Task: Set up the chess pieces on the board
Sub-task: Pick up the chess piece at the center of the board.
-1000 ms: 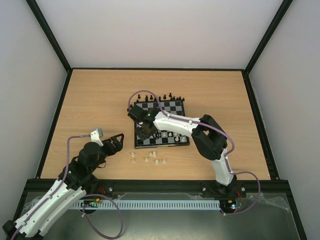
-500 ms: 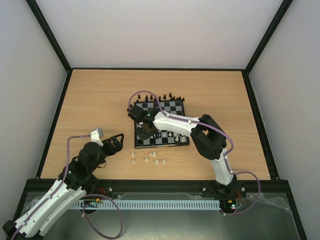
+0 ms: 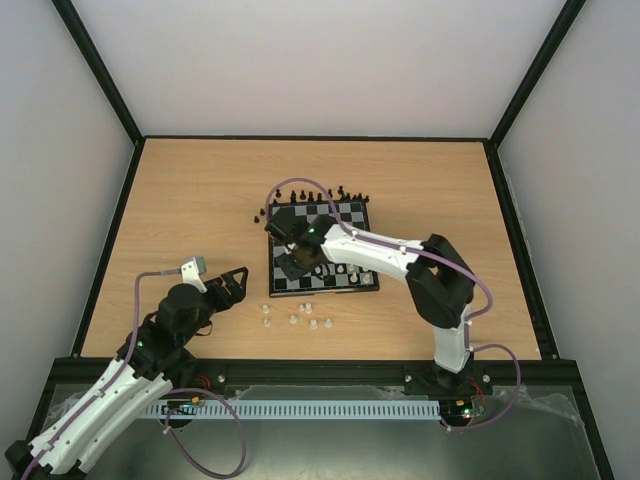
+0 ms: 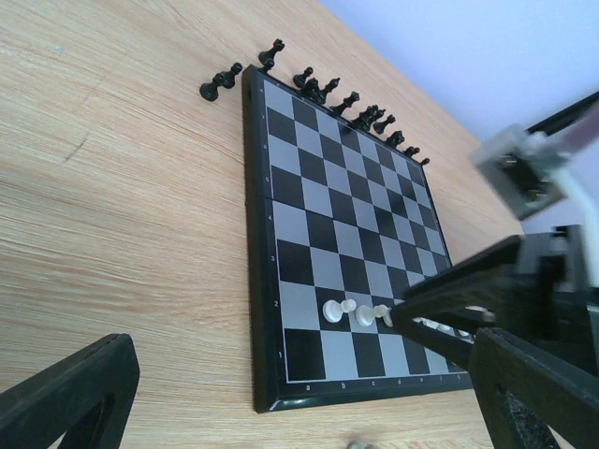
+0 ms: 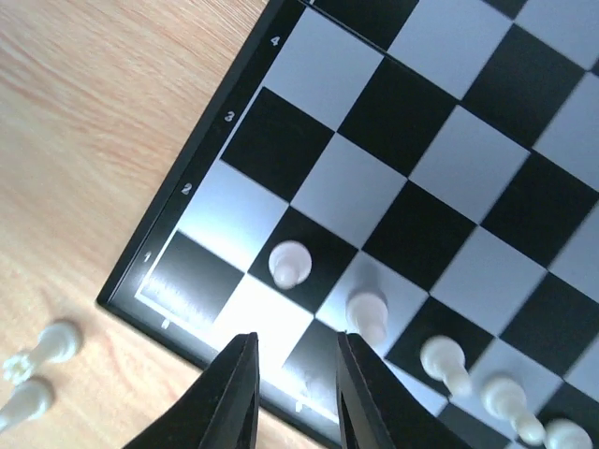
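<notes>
The board (image 3: 345,215) lies mid-table, black and silver checks. Several white pawns (image 5: 290,264) stand in its second row, also seen in the left wrist view as white pawns (image 4: 334,310). My right gripper (image 3: 293,262) hovers over the board's near-left corner. In its own view the right gripper (image 5: 295,341) is open a little, with nothing between its fingers, just short of the leftmost pawn. Black pieces (image 3: 310,193) line the table beyond the board's far edge. My left gripper (image 3: 235,280) rests wide open and empty, left of the board.
Several loose white pieces (image 3: 295,318) lie on the wood in front of the board's near edge; two of these white pieces (image 5: 42,351) show at the right wrist view's lower left. A black frame (image 3: 110,230) borders the table.
The right gripper's jaws have parted slightly over the board's near-left corner, and its elbow has swung right. The left arm has not moved.
</notes>
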### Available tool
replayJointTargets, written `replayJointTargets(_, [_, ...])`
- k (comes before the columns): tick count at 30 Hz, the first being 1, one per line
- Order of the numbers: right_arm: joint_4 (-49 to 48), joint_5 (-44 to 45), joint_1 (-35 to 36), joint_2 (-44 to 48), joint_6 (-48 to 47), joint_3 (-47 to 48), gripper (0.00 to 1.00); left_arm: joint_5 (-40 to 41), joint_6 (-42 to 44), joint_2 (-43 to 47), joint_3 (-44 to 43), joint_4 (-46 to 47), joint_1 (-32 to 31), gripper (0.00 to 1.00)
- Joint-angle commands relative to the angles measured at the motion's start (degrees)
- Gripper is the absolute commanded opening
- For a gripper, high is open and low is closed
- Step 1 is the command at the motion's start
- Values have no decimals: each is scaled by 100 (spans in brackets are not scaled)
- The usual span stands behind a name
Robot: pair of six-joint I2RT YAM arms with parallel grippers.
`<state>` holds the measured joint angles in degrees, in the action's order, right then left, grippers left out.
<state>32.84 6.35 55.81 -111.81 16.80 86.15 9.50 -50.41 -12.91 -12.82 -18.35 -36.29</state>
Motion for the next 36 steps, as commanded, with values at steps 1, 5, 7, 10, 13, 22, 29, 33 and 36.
replayJointTargets(1, [106, -67, 178, 657, 74, -412, 26, 25, 14, -89, -89, 75, 39, 99])
replayJointTargets(5, [31, -129, 430, 901, 133, -717, 28, 34, 23, -189, -93, 169, 28, 100])
replayJointTargets(7, [-43, -209, 533, 963, 147, -847, 28, 52, 23, -190, -112, 189, 40, 99])
replayJointTargets(10, [-150, -285, 630, 982, 181, -994, 28, 61, 27, -195, -137, 207, 36, 100])
replayJointTargets(13, [-205, -313, 692, 949, 192, -1055, 27, 61, 28, -193, -151, 200, 40, 100])
replayJointTargets(22, [-48, -94, 817, 621, 210, -1013, 27, 62, -4, -293, -101, 157, 29, 100])
replayJointTargets(29, [228, 138, 889, 354, 144, -869, 25, 61, -4, -309, -71, 174, 38, 100])
replayJointTargets(33, [370, 194, 915, 281, 106, -775, 25, 61, -3, -292, -58, 169, 36, 100])
replayJointTargets(36, [499, 271, 928, 185, 75, -700, 25, 61, -7, -274, -47, 158, 37, 99])
